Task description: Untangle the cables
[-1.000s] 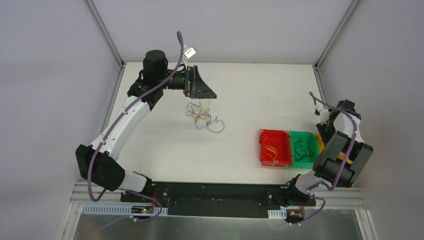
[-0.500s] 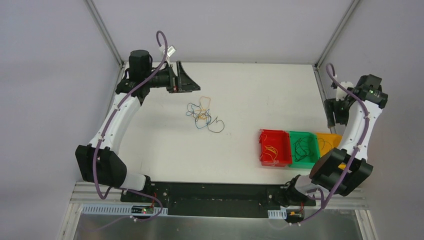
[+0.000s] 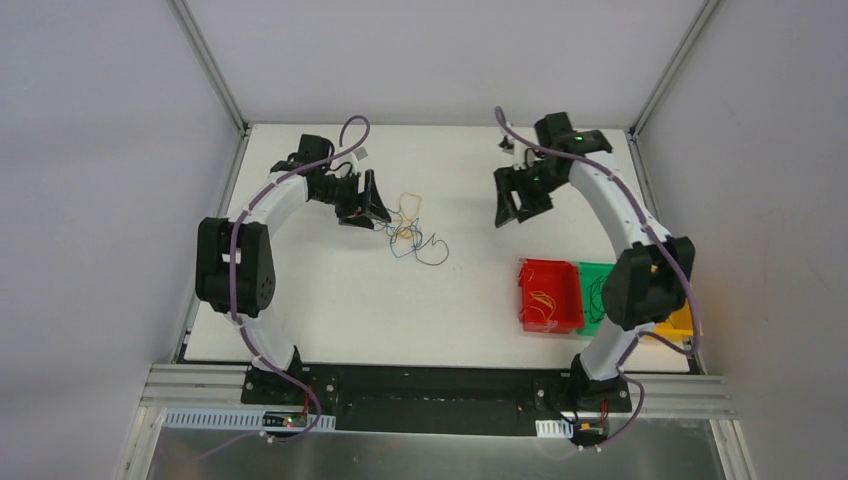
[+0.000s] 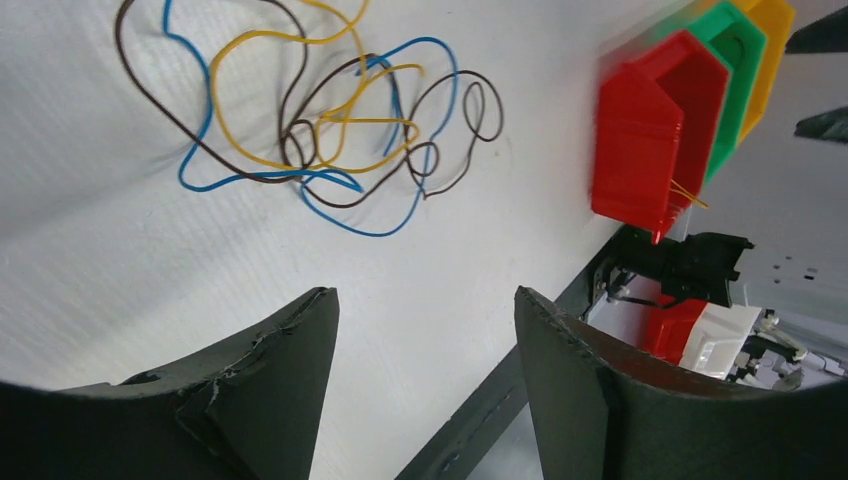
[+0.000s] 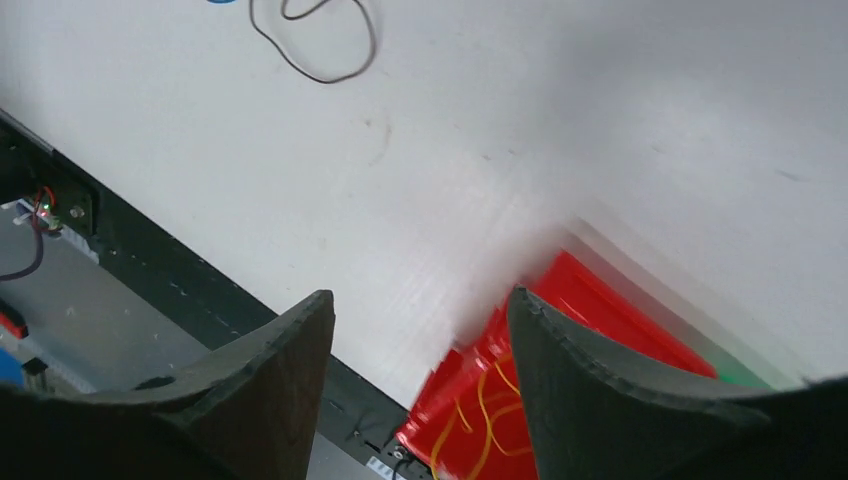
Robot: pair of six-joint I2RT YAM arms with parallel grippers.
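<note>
Both arms have swung in toward the cables (image 3: 410, 232), which lie tangled mid-surface, nearer the far edge. The left fingers (image 3: 372, 205) are just beside them and the right fingers (image 3: 512, 205) are near. Both are spread wide, holding nothing. I think grabbing comes next.

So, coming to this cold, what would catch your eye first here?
First, the tangle of thin yellow, blue and dark wires in the middle of the white table. The open left gripper hangs close on its left, the open right gripper farther off on its right. Then the red plastic bin, green plastic bin and yellow plastic bin in a row near the table's right front corner.
</note>
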